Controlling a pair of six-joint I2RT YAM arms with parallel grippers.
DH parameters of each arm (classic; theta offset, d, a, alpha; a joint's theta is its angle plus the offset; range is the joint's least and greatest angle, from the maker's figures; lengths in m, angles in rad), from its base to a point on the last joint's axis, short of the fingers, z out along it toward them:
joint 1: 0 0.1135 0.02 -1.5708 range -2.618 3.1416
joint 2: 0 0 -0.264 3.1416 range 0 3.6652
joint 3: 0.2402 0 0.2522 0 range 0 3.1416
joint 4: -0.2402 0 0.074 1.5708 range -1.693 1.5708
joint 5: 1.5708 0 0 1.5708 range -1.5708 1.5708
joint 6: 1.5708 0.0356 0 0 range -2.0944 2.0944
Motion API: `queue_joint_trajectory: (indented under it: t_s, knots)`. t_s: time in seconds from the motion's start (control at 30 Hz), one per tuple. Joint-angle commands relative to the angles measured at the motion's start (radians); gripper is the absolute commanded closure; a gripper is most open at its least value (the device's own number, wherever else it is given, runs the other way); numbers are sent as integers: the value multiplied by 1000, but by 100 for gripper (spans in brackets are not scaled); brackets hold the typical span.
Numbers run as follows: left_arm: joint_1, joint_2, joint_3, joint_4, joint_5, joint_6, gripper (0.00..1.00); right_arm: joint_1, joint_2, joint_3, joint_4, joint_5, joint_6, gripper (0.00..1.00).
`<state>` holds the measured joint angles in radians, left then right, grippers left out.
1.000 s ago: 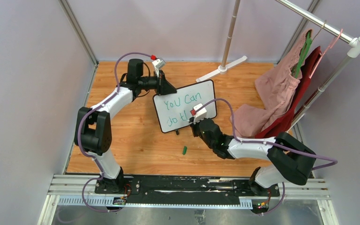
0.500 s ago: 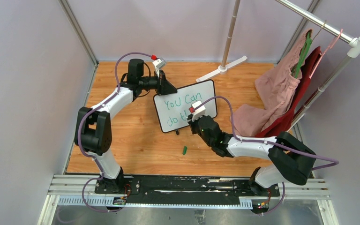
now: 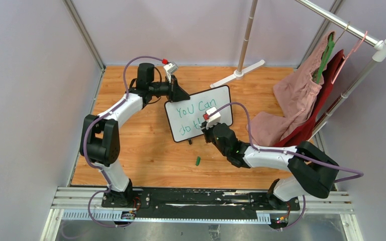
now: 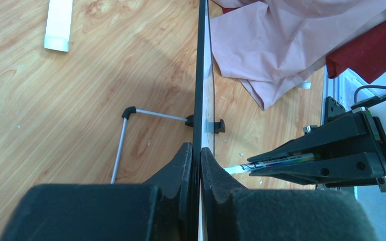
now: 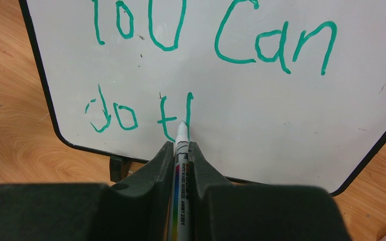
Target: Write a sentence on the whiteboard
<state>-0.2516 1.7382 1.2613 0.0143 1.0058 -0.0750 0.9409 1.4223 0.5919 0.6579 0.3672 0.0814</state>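
The whiteboard (image 3: pixel 216 100) stands tilted on the wooden table, and its white face (image 5: pixel 261 115) fills the right wrist view. The sentence (image 5: pixel 276 47) in green reads "You Can" above "do t" and one more upright stroke. My left gripper (image 3: pixel 178 95) is shut on the board's top left edge, and its fingers (image 4: pixel 196 150) pinch the thin black rim (image 4: pixel 199 75). My right gripper (image 3: pixel 207 131) is shut on a white marker (image 5: pixel 181 160), whose tip is beside the middle of the last green stroke. The marker (image 4: pixel 281 161) also shows from the side in the left wrist view.
A green marker cap (image 3: pixel 198 161) lies on the table in front of the board. Pink cloth (image 3: pixel 294 100) and red cloth (image 3: pixel 326 95) hang from a rack at the right. A white stand foot (image 3: pixel 236 75) sits behind the board. The board's wire prop (image 4: pixel 123 135) rests on the wood.
My right gripper has shifted slightly left and toward the board with the marker. The left gripper and the board have stayed still.
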Motion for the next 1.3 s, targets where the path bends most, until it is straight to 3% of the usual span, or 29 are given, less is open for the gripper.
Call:
queue_joint_trajectory:
  t_s: [0.0, 1.27]
  knots:
    - [-40, 26, -20, -70, -29, 13, 100, -41, -10, 13, 17, 50, -26, 100]
    - [-41, 29, -19, -71, -32, 11, 100, -61, -54, -67, -18, 33, -2, 100]
